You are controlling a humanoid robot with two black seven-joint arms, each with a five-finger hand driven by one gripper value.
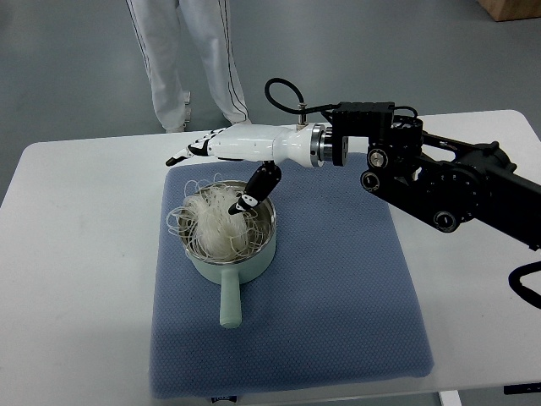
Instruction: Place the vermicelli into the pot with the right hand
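Note:
A pale green pot stands on a blue mat, its handle pointing toward the near edge. A tangle of white vermicelli fills the pot, and several strands hang over its left rim. My right hand, white with dark joints, reaches in from the right and hovers over the pot's far side. Its fingers stretch out flat to the left, past the rim. The thumb points down and its tip is above the vermicelli. The hand is open and holds nothing.
The blue mat lies on a white table. My black forearm crosses the table's back right. A person in white trousers stands just behind the far table edge. A brown box corner shows at the top right.

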